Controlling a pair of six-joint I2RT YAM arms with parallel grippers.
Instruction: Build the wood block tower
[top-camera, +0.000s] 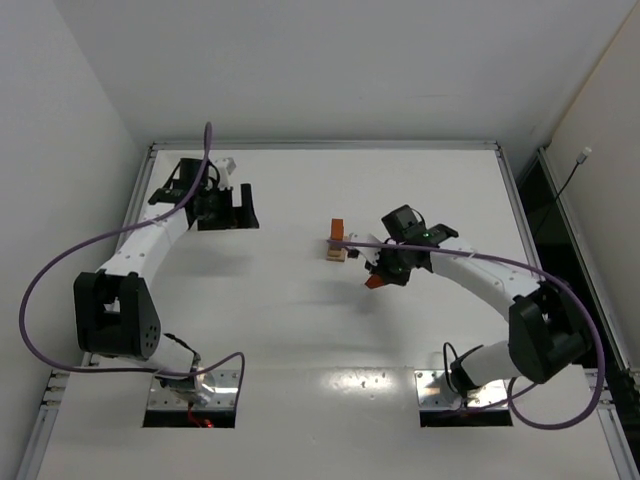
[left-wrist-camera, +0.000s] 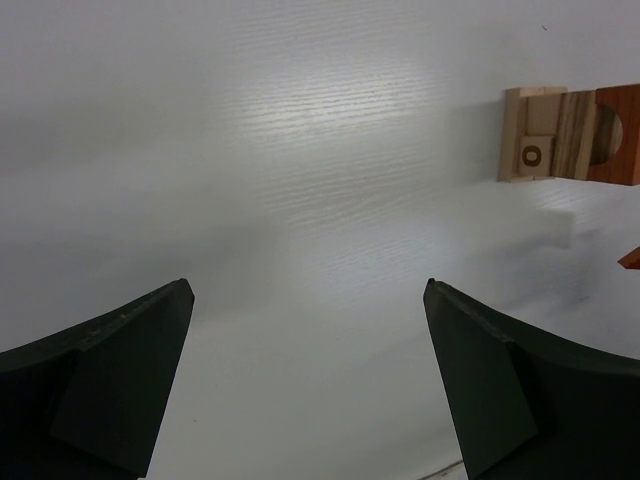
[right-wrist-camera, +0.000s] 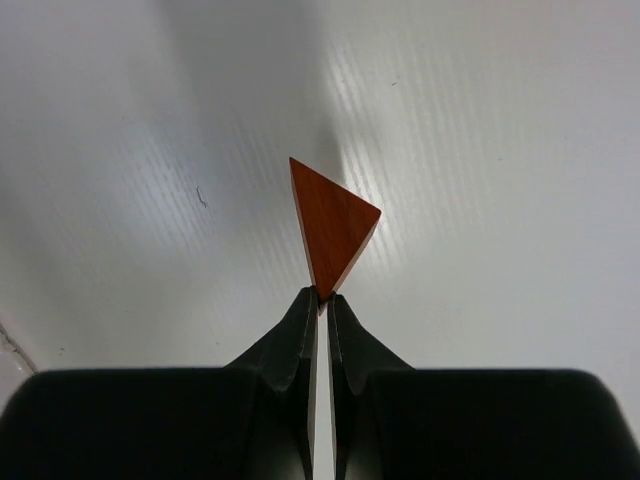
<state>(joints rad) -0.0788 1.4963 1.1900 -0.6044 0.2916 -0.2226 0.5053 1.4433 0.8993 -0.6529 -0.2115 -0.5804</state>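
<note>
The wood block tower (top-camera: 337, 241) stands mid-table, pale tan blocks at the base with a reddish-brown piece on top. It also shows in the left wrist view (left-wrist-camera: 565, 135) at the upper right. My right gripper (top-camera: 378, 276) is just right of the tower, shut on the tip of a reddish-brown triangular wedge (right-wrist-camera: 332, 226), held above the table. The wedge shows as an orange-red point in the top view (top-camera: 374, 282). My left gripper (top-camera: 241, 207) is open and empty at the far left, well away from the tower; its dark fingers (left-wrist-camera: 120, 370) frame bare table.
The white table (top-camera: 300, 340) has a raised metal rim (top-camera: 320, 146) at the far edge and side rails. Purple cables loop from both arms near the bases. White walls enclose the back and sides.
</note>
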